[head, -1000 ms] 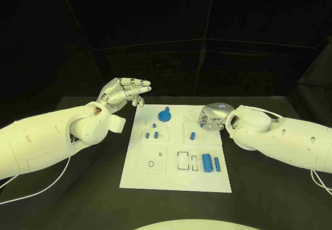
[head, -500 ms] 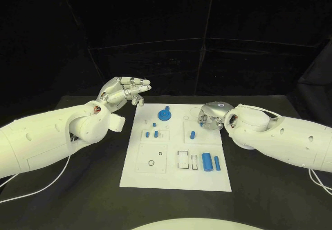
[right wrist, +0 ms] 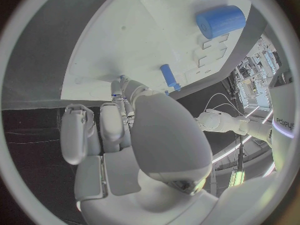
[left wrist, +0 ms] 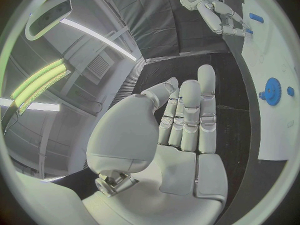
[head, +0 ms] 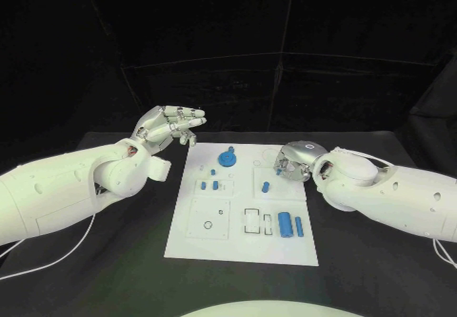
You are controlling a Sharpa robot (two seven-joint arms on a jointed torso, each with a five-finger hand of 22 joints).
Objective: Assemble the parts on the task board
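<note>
The white task board lies in the middle of the table. On it a blue gear stands near the far edge, three small blue pegs sit left of centre, and another peg lies on the right. A thick blue cylinder and a thin one lie in the near right part. My right hand hovers low over the board's far right edge and pinches a small blue part at its fingertips. My left hand is raised off the board's far left corner, holding nothing.
Black table surrounds the board on all sides, with dark curtain behind. My bulky left forearm lies along the board's left side, and my right forearm along its right side. The left wrist view shows the gear and my right hand.
My right hand has stayed almost still over the board's far right edge, with the small blue part still in its fingertips. My left hand has barely moved.
</note>
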